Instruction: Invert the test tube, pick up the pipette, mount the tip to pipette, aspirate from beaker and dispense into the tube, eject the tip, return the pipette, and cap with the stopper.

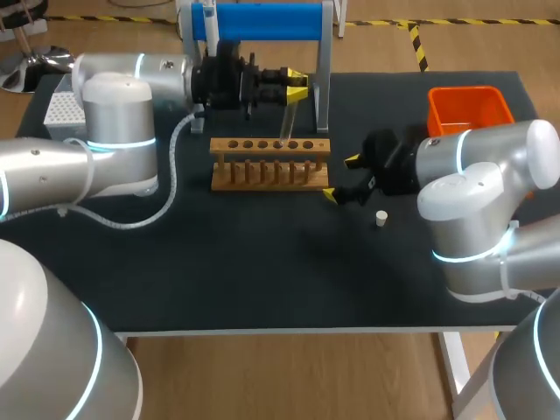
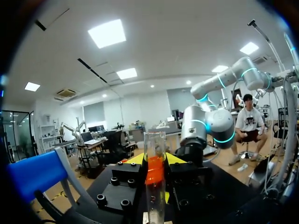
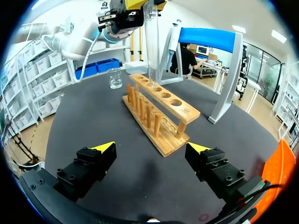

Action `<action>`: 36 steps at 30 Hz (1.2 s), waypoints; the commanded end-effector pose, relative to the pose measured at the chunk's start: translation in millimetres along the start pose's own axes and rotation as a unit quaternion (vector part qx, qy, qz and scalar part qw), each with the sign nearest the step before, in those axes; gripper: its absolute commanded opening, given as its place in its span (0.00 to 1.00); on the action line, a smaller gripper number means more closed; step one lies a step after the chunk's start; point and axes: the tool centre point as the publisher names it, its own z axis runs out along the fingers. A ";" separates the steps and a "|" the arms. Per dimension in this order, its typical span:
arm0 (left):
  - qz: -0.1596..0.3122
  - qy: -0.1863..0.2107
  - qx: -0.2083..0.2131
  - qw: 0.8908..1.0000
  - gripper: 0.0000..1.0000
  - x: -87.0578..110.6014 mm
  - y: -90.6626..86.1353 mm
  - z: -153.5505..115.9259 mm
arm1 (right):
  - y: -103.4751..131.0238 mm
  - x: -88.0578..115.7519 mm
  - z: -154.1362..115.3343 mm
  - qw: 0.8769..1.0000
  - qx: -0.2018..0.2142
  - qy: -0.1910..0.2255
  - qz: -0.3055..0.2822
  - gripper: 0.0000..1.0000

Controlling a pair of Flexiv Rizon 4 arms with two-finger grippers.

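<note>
Test tube point(image 2: 154, 186) bottom cut off in left wrist view; beaker point(image 3: 115, 78) hidden in head view.

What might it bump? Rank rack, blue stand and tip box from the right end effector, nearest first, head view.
1. Rack, just left of the right end effector.
2. Blue stand, at the table's back.
3. Tip box, far left corner.

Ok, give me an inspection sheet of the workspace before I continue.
Surface: dark flat tabletop.
Job's things: clear glass test tube vertical over the wooden peg rack; small white stopper on the table; glass beaker beyond the rack; blue pipette stand at the back; white tip box.
Clutter: orange plastic bin.
Grippers: left gripper shut on the tube; right gripper open, empty.
Cables: white hose along the left arm.
Surroundings: lab with people, shelves, desks and other robot arms.
</note>
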 end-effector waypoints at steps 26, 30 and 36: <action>-0.005 -0.006 -0.006 1.000 0.00 -2.5 22.4 -2.0 | -0.6 -0.1 -0.5 1.000 0.000 0.000 0.000 1.00; -0.004 -0.012 -0.002 1.000 0.00 -2.9 24.1 -4.0 | -0.6 -0.1 -0.5 1.000 0.000 0.000 0.000 1.00; -0.003 -0.013 -0.004 1.000 0.00 -3.2 16.5 -6.1 | -0.6 -0.1 -0.5 1.000 0.000 0.000 0.000 1.00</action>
